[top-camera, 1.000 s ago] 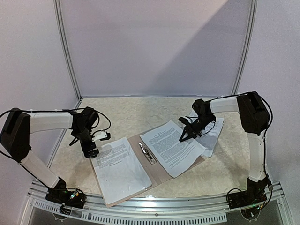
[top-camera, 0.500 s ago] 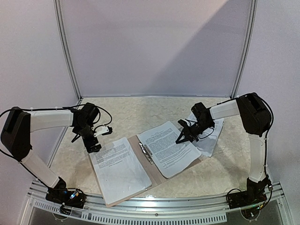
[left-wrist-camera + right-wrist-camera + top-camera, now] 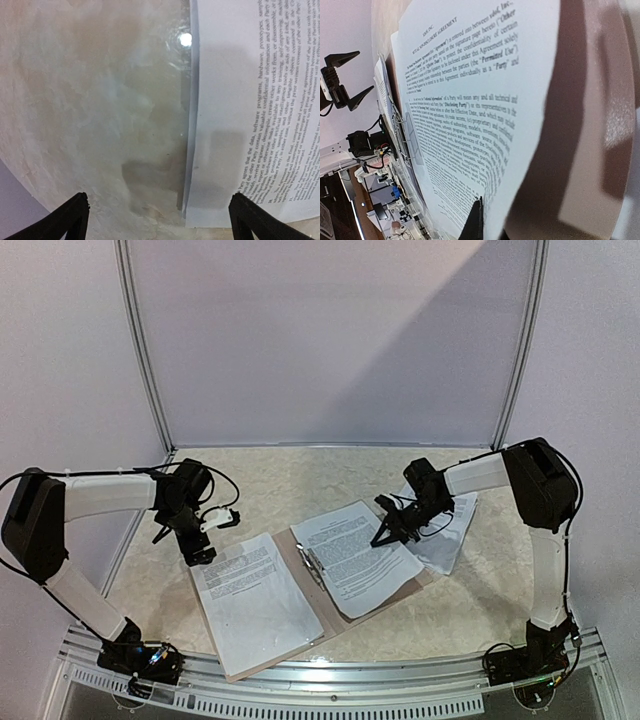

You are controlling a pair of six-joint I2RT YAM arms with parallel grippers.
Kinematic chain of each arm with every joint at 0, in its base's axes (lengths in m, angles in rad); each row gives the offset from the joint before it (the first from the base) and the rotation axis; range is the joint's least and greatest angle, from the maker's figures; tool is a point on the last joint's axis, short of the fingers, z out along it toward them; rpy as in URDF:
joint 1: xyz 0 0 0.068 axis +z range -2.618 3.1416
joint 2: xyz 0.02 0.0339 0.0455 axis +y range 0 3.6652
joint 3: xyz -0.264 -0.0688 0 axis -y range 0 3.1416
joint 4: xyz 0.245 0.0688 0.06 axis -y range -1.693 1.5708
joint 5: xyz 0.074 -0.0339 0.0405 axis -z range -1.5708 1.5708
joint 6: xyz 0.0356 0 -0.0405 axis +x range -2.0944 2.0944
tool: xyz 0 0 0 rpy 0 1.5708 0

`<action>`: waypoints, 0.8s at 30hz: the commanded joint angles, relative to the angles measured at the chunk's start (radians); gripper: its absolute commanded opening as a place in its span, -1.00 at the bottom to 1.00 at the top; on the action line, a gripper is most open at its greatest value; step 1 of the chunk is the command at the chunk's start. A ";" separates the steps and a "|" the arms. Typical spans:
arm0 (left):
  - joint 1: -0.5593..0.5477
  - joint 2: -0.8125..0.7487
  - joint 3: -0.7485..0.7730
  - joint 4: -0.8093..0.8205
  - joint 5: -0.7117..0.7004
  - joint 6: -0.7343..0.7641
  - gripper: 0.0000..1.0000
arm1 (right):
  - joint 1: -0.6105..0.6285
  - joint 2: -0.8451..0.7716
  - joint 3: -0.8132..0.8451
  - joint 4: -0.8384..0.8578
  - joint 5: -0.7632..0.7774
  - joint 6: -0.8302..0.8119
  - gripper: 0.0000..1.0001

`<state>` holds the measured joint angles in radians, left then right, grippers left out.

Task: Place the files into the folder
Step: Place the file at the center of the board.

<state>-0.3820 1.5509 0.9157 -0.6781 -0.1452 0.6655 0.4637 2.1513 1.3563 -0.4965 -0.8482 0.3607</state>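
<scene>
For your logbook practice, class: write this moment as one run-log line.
left tool: open, holding nothing | right tool: shut on white printed paper sheet | sheet: over open tan cardboard folder

top view: folder (image 3: 312, 602) shows mostly a tan strip along its spine, leaves under files (image 3: 255, 600); print too small to read, right arm (image 3: 470, 472) hides part of the loose sheets (image 3: 452, 538), count unresolved. left wrist view: left hand (image 3: 159, 202) cut off at bottom edge, two dark tips only. right wrist view: right hand (image 3: 478, 220) a dark sliver at bottom edge, grip on the files not discernible.
</scene>
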 commanded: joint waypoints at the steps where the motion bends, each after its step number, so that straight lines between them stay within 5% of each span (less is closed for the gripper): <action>1: 0.001 0.005 0.024 -0.010 0.017 0.010 0.99 | 0.006 -0.038 0.027 -0.056 0.018 -0.039 -0.75; 5: 0.001 0.002 0.031 -0.016 0.025 0.010 0.99 | 0.005 -0.051 0.070 -0.137 0.100 -0.072 -0.14; 11: 0.001 0.003 0.041 -0.024 0.032 0.013 0.99 | 0.006 -0.091 0.116 -0.198 0.221 -0.090 0.38; 21: 0.000 -0.007 0.060 -0.046 0.025 0.019 0.99 | -0.001 -0.169 0.275 -0.386 0.669 -0.131 0.62; 24: 0.002 -0.011 0.069 -0.050 0.026 0.019 0.99 | -0.071 -0.279 0.203 -0.313 0.750 -0.106 0.40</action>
<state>-0.3820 1.5505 0.9546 -0.7052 -0.1314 0.6743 0.4576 2.0380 1.5940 -0.8307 -0.3000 0.2459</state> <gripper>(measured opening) 0.995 0.783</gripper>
